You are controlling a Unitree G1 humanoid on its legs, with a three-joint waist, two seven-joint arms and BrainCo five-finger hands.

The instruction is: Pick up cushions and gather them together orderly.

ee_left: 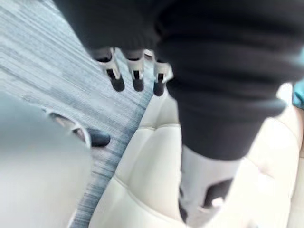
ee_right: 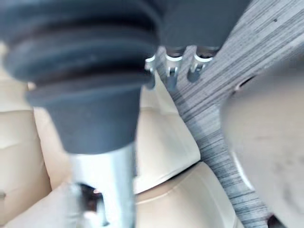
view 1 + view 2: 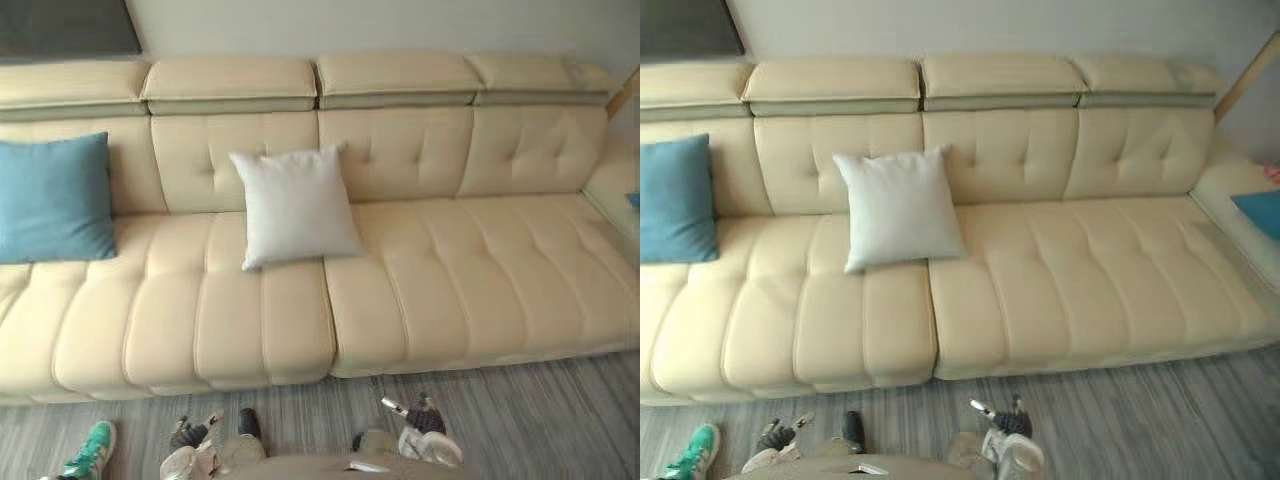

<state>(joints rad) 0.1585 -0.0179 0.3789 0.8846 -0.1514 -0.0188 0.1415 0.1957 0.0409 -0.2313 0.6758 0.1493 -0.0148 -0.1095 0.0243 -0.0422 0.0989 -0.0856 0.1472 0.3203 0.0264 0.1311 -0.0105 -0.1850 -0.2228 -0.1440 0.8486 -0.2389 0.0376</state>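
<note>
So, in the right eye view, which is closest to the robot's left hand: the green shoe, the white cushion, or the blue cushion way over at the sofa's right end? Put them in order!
1. The green shoe, on the floor just left of the left hand.
2. The white cushion, propped against the back, mid-sofa.
3. The blue cushion, at the far right end.

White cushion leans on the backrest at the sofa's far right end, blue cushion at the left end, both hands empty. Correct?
No: the white cushion leans on the backrest near the sofa's middle, not the far right end; the left eye view shows it. The blue cushion at the left end, left hand and right hand empty: correct.
</note>
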